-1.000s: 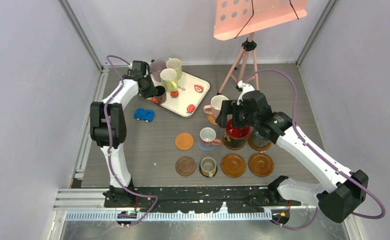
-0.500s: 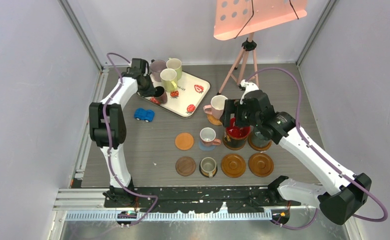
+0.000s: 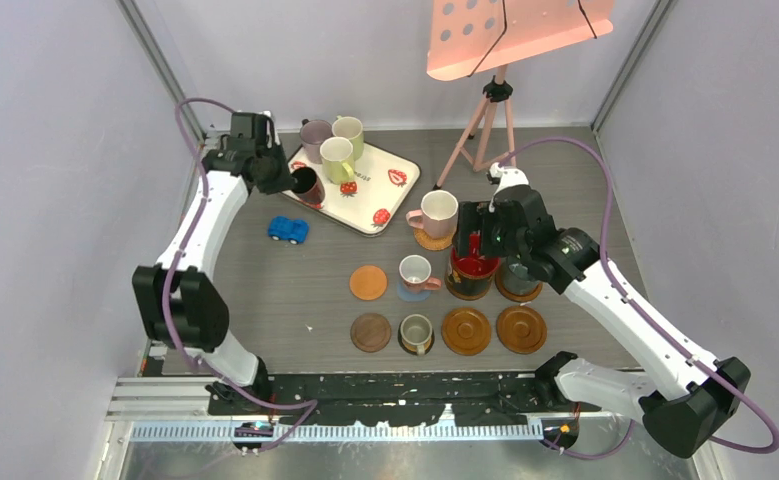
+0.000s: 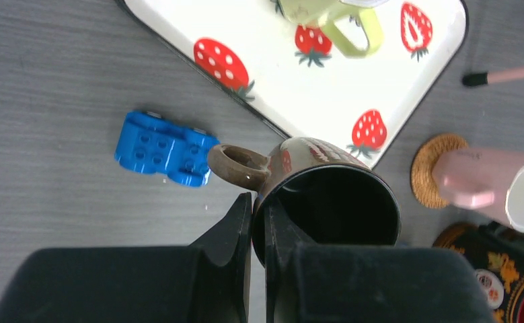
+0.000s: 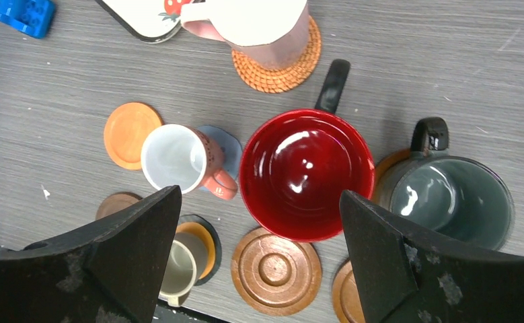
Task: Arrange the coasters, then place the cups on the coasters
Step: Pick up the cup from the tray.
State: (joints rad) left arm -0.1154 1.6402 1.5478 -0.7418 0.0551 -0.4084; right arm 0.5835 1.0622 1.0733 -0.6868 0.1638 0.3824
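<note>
A grey wood-grain counter (image 3: 295,280) sits between pale walls. The left fingers (image 4: 232,229) are clamped on the rim of a small dark mug (image 4: 333,208), one inside and one outside. This pinch appears to hang it over the edge of the strawberry tray (image 4: 326,87). Its axis leans, mouth tipped up toward the wrist, handle pointing at the blue toy car (image 4: 165,148). The right fingers (image 5: 131,249) stand wide apart above the red-lined mug (image 5: 306,171), a spread suiting its broad bowl. An orange coaster (image 3: 368,282) lies bare.
</note>
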